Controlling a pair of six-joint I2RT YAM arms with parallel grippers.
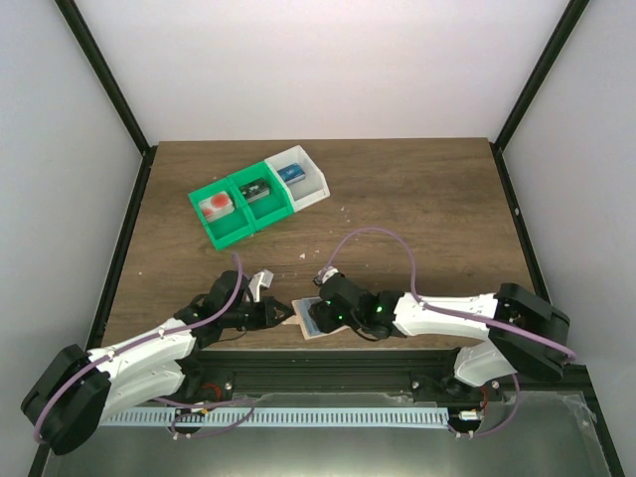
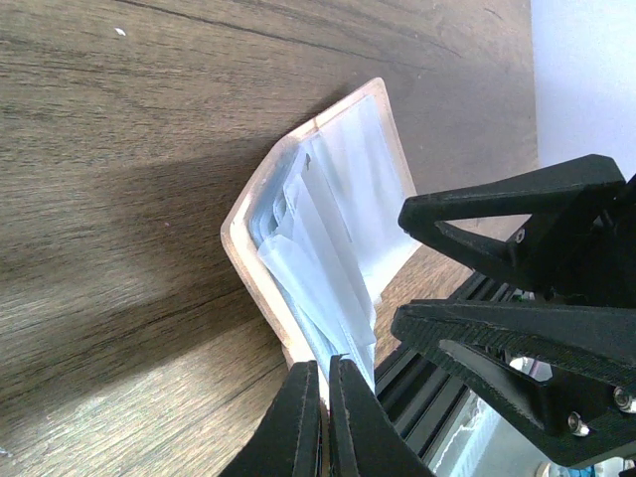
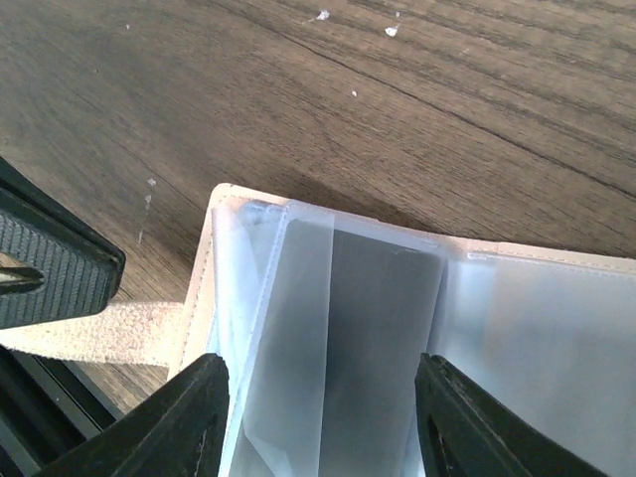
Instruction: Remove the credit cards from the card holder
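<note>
Left fingers [image 2: 306,427] pinch tan-edged card holder [image 2: 343,169]; right fingers [image 3: 184,427] spread astride clear glossy sleeves [image 3: 298,328].

The bench [image 1: 417,199] is dark brown wood with long grain lines and a few small white specks. In the upper middle of the top view stand two bright green bins [image 1: 229,234] and one white bin [image 1: 318,184]. The left green one holds a red-orange item [image 1: 217,207] on white, the middle one a dark item [image 1: 258,191], and the white one a blue credit card [image 1: 290,173]. The card holder [image 2: 343,169] is pale blue-grey with tan edging. Its tab [image 3: 109,333] is tan and its clear pockets [image 3: 298,328] look milky white, one showing grey inside. The left arm [image 1: 149,353] and the right arm [image 1: 447,313] are white and black, with purple cables [image 1: 378,231]. The jaws are black.
</note>
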